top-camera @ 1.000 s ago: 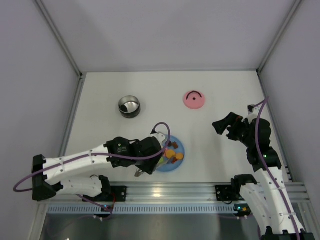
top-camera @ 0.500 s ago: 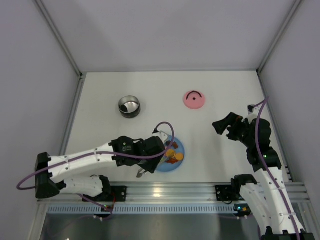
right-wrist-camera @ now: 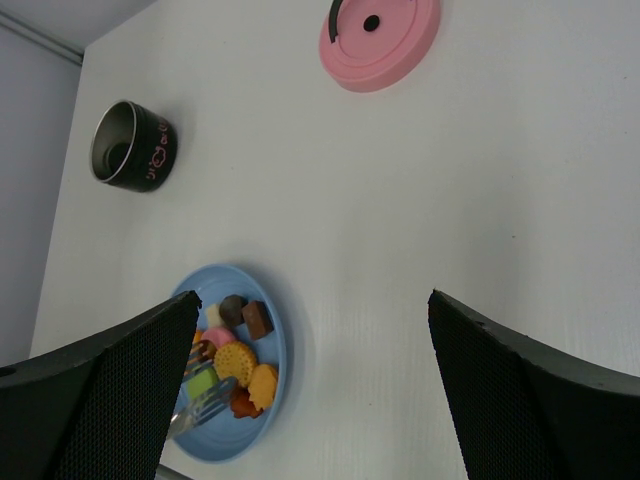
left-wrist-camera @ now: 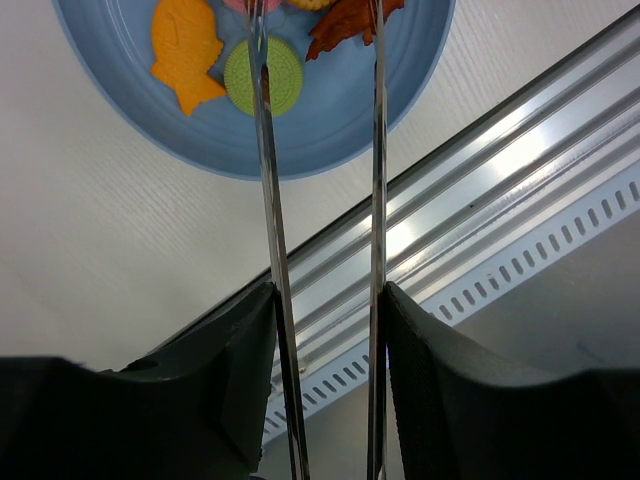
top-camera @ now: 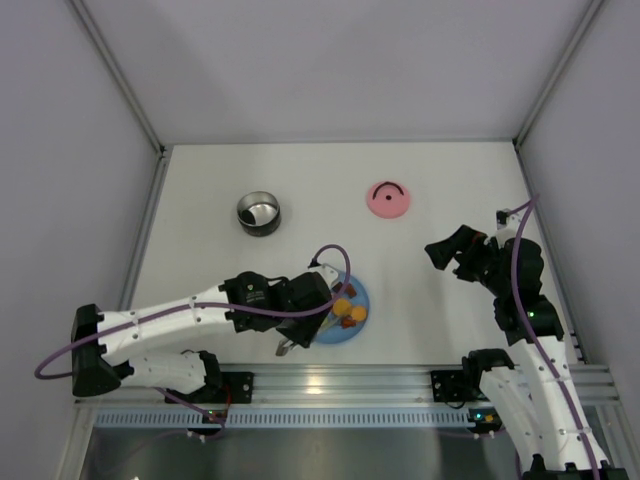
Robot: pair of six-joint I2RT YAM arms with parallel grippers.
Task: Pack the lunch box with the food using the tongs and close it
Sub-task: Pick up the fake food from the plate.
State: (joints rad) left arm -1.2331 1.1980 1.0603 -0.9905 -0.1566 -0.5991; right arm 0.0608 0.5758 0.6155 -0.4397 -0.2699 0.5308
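Left gripper (left-wrist-camera: pixel 325 335) clasping slim silver tongs (left-wrist-camera: pixel 271 200) over toy food (right-wrist-camera: pixel 236 362), lower centre; right gripper (right-wrist-camera: pixel 312 300) agape; round steel lunch box (right-wrist-camera: pixel 130 148) unfilled, unlidded.

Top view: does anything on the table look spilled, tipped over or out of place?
Nothing stands out. The food lies on the blue plate, none spilled. The lunch box stands upright and open, its pink lid lies flat apart from it, and the left gripper holds the tongs over the plate.

You have one small round steel container (top-camera: pixel 259 213), one round pink lid (top-camera: pixel 388 199), one flat blue plate (right-wrist-camera: pixel 276 335) and one pair of slim silver tongs (left-wrist-camera: pixel 271 200). About nine small toy food pieces (right-wrist-camera: pixel 238 361) show, some overlapping.
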